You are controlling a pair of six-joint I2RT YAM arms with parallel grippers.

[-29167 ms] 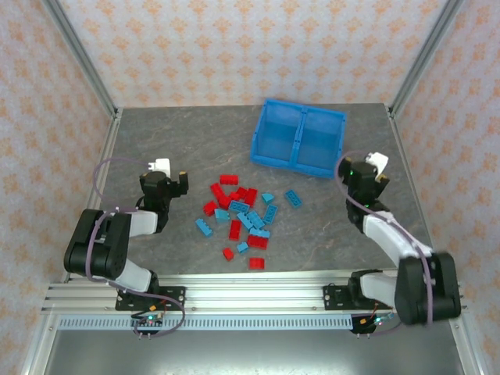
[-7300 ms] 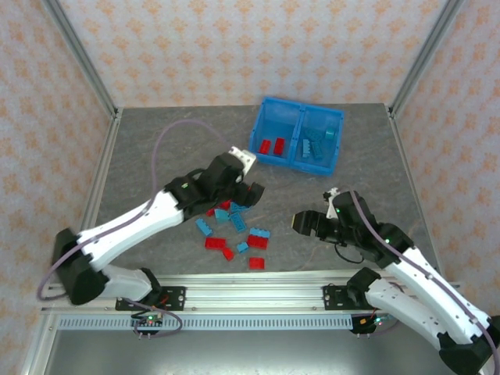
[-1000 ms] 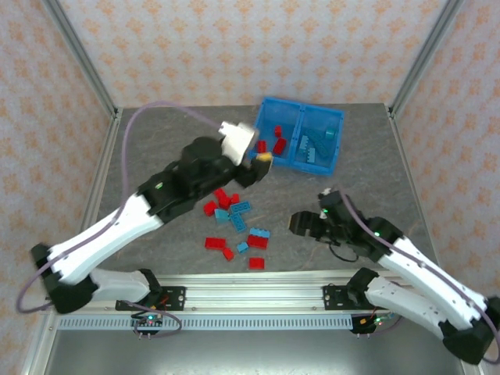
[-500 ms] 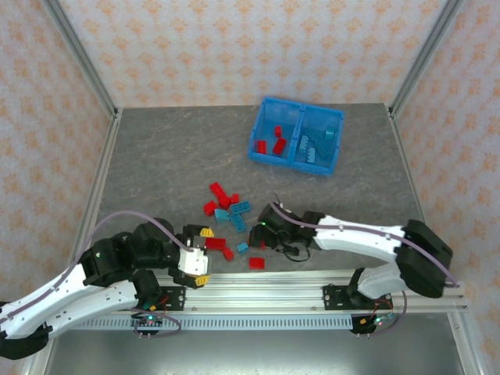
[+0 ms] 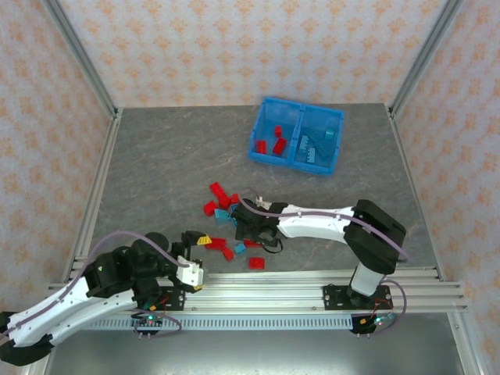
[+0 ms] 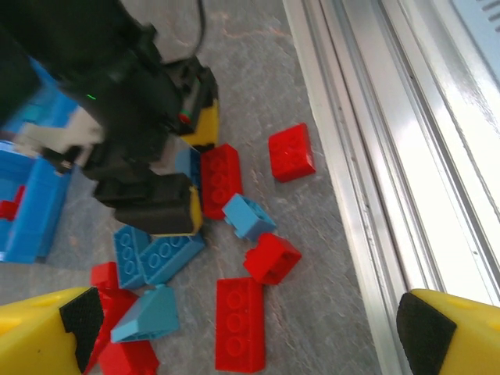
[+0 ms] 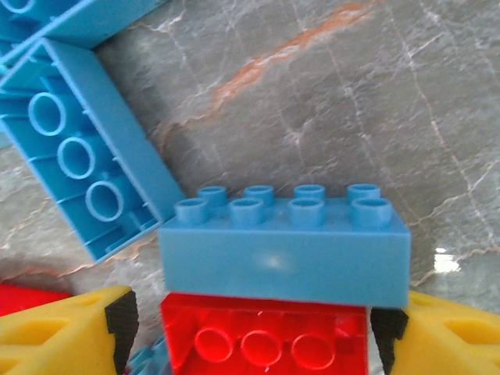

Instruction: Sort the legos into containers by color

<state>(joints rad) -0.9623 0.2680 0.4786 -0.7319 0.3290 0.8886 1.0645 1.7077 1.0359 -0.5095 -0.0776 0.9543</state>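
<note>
The blue two-part bin stands at the back, with red legos in its left half and light blue ones in its right half. Loose red and blue legos lie mid-table. My right gripper is down in this pile. It is open, its yellow fingers straddling a red brick and a blue eight-stud brick, with a gap on the left side. My left gripper hangs wide open by the near rail, above a long red brick.
The metal rail runs along the near table edge, close to the left gripper. A red brick lies nearest that rail. From the left wrist, the right gripper is seen among the bricks. Bare grey tabletop lies at the left.
My left arm has swung from the bin back to the near edge, opening wide. My right arm has reached left into the pile, and its jaws have narrowed around the bricks.
</note>
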